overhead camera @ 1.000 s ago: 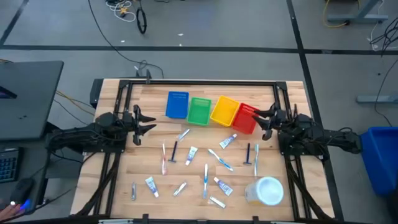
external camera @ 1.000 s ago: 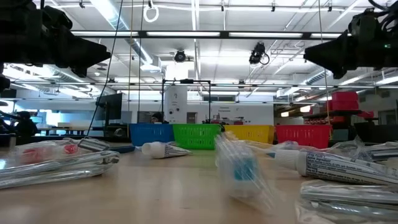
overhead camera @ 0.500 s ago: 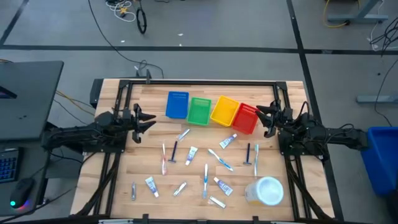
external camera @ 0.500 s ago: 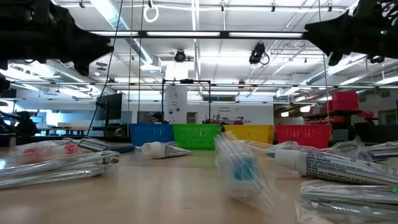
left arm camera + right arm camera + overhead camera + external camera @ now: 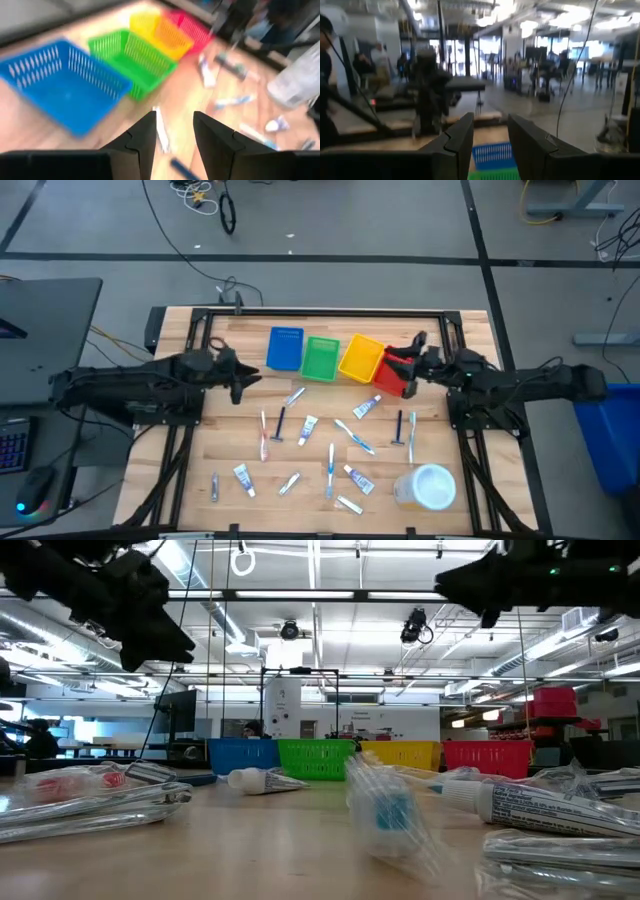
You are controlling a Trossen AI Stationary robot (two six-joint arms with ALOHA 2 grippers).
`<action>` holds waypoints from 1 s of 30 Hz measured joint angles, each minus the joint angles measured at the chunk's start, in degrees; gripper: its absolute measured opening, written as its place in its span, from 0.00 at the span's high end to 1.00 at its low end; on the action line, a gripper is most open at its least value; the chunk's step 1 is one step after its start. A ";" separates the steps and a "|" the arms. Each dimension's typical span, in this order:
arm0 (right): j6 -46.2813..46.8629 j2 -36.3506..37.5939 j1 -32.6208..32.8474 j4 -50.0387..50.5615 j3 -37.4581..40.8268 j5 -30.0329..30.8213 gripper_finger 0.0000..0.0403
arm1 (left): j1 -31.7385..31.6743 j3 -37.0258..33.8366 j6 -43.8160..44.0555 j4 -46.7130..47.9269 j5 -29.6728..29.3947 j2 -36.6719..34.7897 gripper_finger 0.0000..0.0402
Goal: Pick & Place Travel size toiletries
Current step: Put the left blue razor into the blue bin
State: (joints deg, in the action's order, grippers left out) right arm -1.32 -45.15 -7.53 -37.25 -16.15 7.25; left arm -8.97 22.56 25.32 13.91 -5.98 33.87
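Toiletries [image 5: 330, 452] lie scattered on the table [image 5: 470, 325] before the baskets [image 5: 320, 356], none lifted; approach step. Left tool [image 5: 243, 376], fingers apart and empty, hangs over bare wood, short of the toiletries; next, descend and close. Right tool [image 5: 408, 360], apart, empty, is above the red basket [image 5: 393, 371]

Four baskets [image 5: 338, 358] are standing close together at the far side of the desk [image 5: 240, 435] — no passage between them. The scattered toiletries [image 5: 330, 450] are lying apart, leaving bare wood between; the round container [image 5: 427, 486] is blocking one near corner.
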 joint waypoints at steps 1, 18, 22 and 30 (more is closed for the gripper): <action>0.00 -2.05 0.00 0.10 -0.55 0.00 0.67 | 0.00 1.64 0.80 2.16 0.50 1.81 0.65; -2.16 -17.00 -0.91 -0.24 -3.77 0.58 0.58 | 6.83 9.69 13.08 12.36 9.87 25.26 0.65; -2.16 -17.22 -1.85 -0.29 -3.77 0.66 0.53 | 7.90 9.69 11.63 9.90 7.32 27.68 0.63; -2.19 -17.22 -2.12 -1.05 -3.77 0.42 0.47 | 7.99 9.74 9.84 0.99 9.91 35.49 0.48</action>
State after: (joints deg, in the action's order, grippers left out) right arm -3.51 -62.37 -9.65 -38.30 -19.92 7.67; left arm -0.98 32.31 35.16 14.91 3.92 69.36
